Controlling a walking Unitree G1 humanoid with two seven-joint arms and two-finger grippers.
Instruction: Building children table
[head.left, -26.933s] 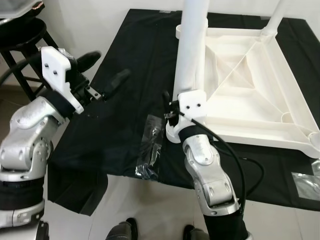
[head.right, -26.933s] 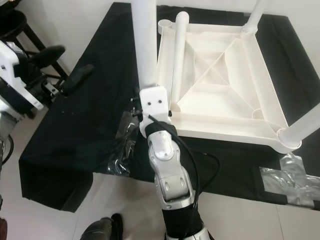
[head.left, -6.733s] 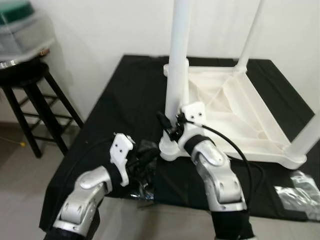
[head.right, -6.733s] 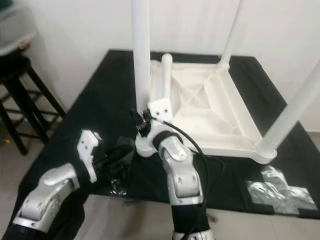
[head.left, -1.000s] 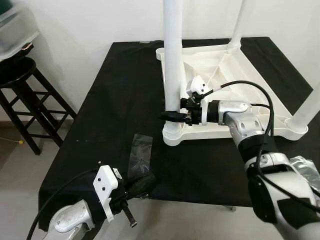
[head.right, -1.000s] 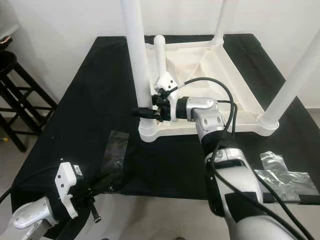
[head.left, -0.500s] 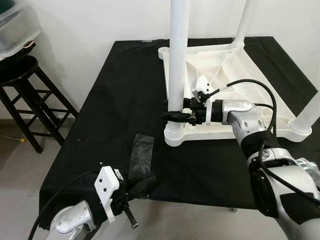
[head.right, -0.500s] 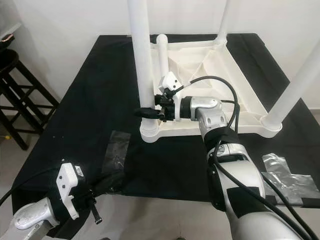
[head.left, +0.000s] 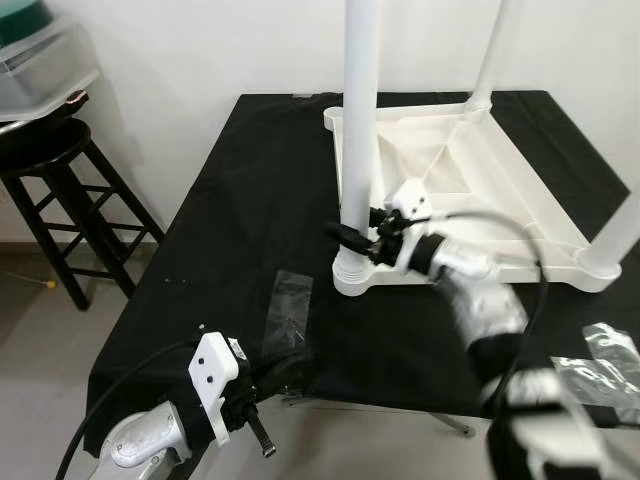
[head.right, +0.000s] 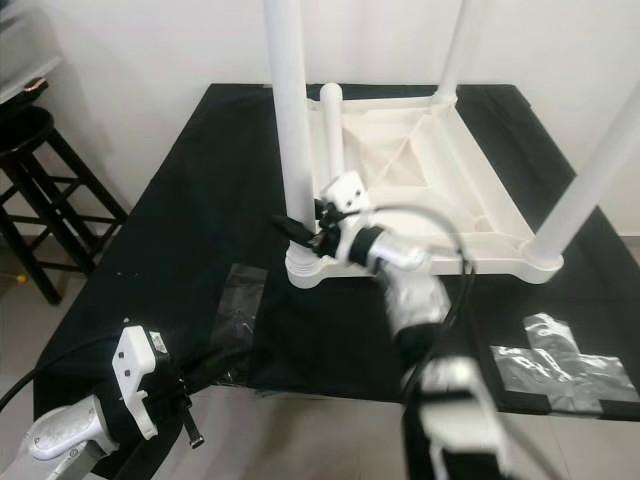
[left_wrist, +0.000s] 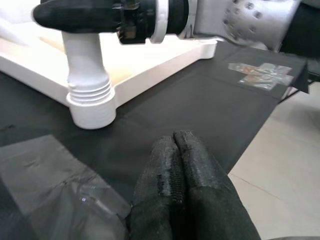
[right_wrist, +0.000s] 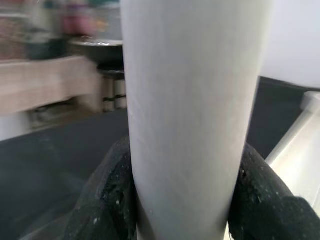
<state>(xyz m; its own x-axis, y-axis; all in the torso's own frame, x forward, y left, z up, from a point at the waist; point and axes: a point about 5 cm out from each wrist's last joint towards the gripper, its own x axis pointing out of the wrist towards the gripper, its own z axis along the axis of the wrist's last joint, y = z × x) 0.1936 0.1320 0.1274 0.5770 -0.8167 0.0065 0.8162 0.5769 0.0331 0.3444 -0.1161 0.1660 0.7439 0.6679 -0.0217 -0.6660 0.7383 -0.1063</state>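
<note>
Nearest, low at the black cloth's front edge, the left gripper is pressed closed on nothing, just beside a clear plastic bag. Farther in, the right gripper clamps the near white leg, apparently seated in the upturned tabletop's corner socket.

table: white plastic, upside down on black cloth | near-left leg: upright in its corner socket (ribbed collar at the base) | far leg, right leg: standing | another leg: lying inside the tabletop, along its left side
</note>
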